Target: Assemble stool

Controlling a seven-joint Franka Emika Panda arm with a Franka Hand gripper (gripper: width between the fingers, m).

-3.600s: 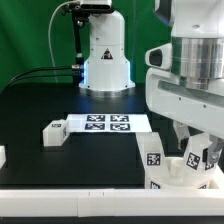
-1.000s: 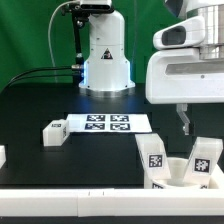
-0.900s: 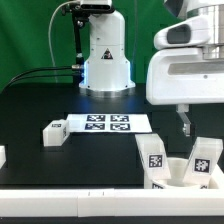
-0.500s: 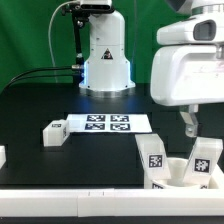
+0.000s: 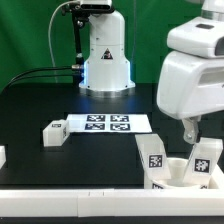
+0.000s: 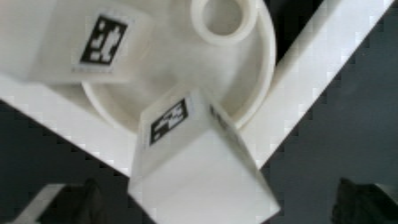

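The stool's round white seat (image 5: pixel 180 176) lies at the front of the exterior view's right, with two tagged white legs (image 5: pixel 153 157) (image 5: pixel 204 160) standing on it. In the wrist view the seat (image 6: pixel 205 75) fills the middle, with one tagged leg (image 6: pixel 196 165) reaching down between my fingers and another leg (image 6: pixel 80 45) at the edge. My gripper (image 5: pixel 188 130) hangs above the stool, open and empty. Its dark fingertips (image 6: pixel 71 205) stand wide apart, clear of the leg. A loose leg (image 5: pixel 53 131) lies on the table at the exterior view's left.
The marker board (image 5: pixel 108 123) lies flat mid-table. A long white border rail (image 5: pixel 70 195) runs along the front edge. A small white part (image 5: pixel 2 157) shows at the exterior view's left edge. A robot base (image 5: pixel 105 60) stands at the back.
The gripper, which was down around the right leg on the seat, has let go and risen. In the last second the arm has drifted toward the exterior view's right.
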